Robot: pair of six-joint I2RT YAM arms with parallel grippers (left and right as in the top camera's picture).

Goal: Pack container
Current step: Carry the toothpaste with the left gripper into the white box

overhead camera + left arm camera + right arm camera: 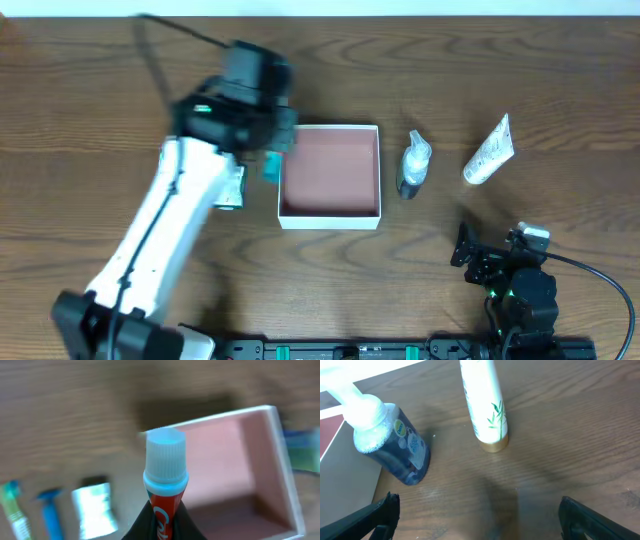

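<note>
The container (330,214) is a shallow square box with white walls and a pinkish-brown inside, at the table's middle; it also shows in the left wrist view (280,440). My left gripper (165,522) is shut on a red toothpaste tube with a pale blue cap (165,460), held above the table just left of the container's left wall (270,165). My right gripper (480,515) is open and empty at the front right (480,258). A dark blue pump bottle (400,450) and a white tube with a gold cap (487,405) lie ahead of it.
Right of the container stand the pump bottle (414,162) and the white tube (490,152). Left of it lie a silver packet (94,507), a blue item (50,512) and a green-tipped item (14,507). The left arm (160,230) crosses the table's left side.
</note>
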